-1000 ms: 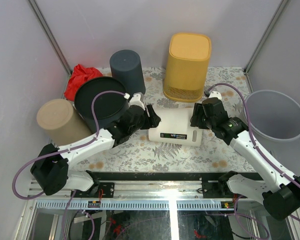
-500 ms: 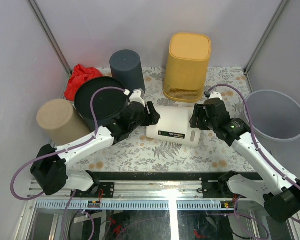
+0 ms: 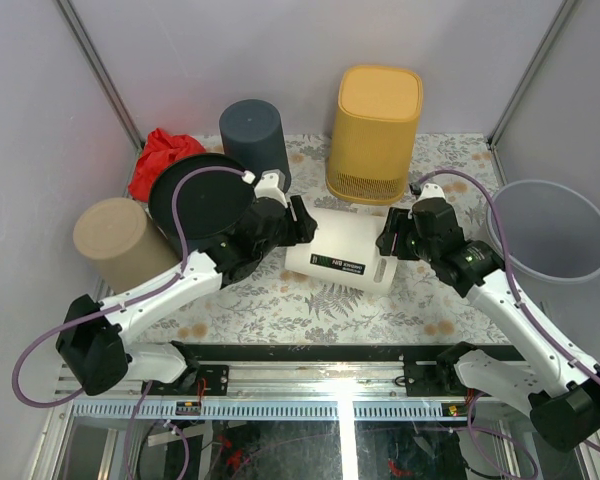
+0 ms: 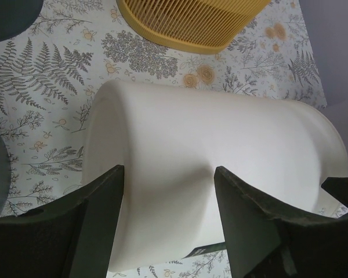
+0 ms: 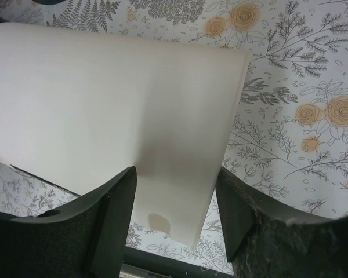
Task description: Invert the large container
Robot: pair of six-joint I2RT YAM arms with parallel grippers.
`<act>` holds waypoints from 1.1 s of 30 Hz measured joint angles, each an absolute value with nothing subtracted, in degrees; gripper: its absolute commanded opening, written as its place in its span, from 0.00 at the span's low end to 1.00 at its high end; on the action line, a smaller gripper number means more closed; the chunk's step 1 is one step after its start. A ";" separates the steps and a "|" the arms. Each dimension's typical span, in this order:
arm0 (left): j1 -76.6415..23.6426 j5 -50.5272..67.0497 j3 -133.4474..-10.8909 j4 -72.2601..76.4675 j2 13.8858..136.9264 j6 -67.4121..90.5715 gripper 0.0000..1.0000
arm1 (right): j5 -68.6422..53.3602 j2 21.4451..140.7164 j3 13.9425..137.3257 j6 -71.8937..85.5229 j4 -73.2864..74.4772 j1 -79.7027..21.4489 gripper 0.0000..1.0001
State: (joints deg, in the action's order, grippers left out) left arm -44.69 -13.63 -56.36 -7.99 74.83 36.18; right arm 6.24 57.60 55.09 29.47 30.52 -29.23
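Left hand (image 3: 298, 225), right hand (image 3: 392, 240) gripping opposite ends of large white container (image 3: 345, 255), lying sideways midway between tabletop (image 3: 280, 300) side edges; needing both wrists rolling together, squeezing evenly

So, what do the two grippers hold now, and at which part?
Both hold the white container, lying on its side: left gripper at its left end, right gripper at its right end.

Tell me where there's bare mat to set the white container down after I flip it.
Best patch: the floral mat in front of the white container, up to the near rail. A smaller one lies between the yellow bin and the grey tub. The left is crowded: tan cylinder, black tub, dark cylinder, red cloth.
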 measured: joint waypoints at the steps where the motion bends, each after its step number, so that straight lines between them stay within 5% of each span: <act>1: -44.69 -13.82 -56.60 -8.16 74.83 36.01 0.61 | 6.13 57.45 54.65 29.41 30.02 -29.19 0.63; 33: -47.33 -18.06 -64.66 -10.76 74.72 31.42 0.60 | 0.43 51.40 40.86 29.41 18.94 -29.08 0.66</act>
State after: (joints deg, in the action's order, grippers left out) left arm -47.33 -18.06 -64.66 -10.76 74.72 31.42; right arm 0.43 51.40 40.86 29.41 18.94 -29.08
